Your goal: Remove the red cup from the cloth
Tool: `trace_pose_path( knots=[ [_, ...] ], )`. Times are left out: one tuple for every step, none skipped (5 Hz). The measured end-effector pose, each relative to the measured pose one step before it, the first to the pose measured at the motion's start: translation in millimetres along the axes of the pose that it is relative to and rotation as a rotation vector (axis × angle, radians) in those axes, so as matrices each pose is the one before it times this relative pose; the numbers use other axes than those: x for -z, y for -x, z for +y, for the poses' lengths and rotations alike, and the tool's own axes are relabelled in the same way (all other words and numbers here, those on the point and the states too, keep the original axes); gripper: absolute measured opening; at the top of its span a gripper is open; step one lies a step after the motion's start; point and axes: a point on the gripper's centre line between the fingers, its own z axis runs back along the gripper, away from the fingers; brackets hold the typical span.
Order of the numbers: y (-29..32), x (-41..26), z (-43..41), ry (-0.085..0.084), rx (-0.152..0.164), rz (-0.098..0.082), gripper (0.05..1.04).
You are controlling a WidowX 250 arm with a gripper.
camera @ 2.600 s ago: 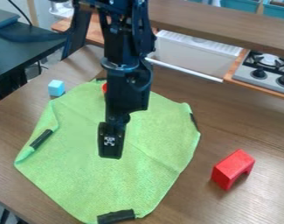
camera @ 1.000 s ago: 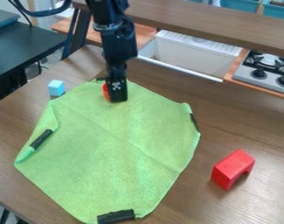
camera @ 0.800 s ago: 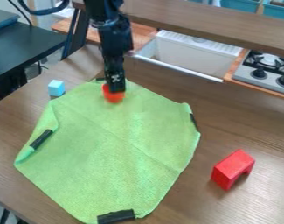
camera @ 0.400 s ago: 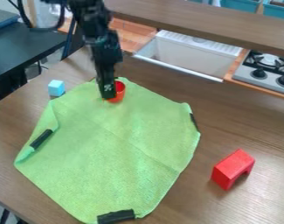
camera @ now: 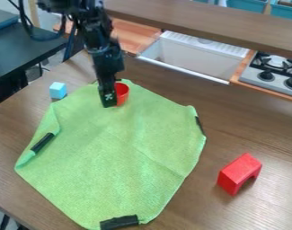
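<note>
The black gripper (camera: 108, 98) hangs low over the upper part of the green cloth (camera: 112, 152), at the left side of the red cup (camera: 121, 93). The cup stands upright on the cloth near its top corner, with its left part hidden behind the gripper. Whether the two touch cannot be made out.
A light blue cube (camera: 58, 90) lies on the table left of the cloth's top. At the right is a red arch block (camera: 239, 173). Behind the table's back edge are a white sink (camera: 199, 57) and a stove (camera: 271, 74).
From farther forward over the cloth, the gripper has moved back to the cup, then slightly left across its front, uncovering the cup's right part. The cup stays in about the same place.
</note>
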Motion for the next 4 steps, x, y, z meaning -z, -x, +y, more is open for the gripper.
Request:
trace_pose_path(
  knots=[
    [0.86, 5.67, -1.88, 0.0059, 0.0026, 0.019, 0.999],
    [-7.99, 2.96, -2.85, 0.0045, 0.0129, 0.0019, 0.999],
    [-4.63, 1.01, 1.05, -0.0004, -0.0021, 0.0066, 0.999],
    [-0.17, -1.14, 0.79, 0.0005, -0.0114, 0.0024, 0.999]
  ],
)
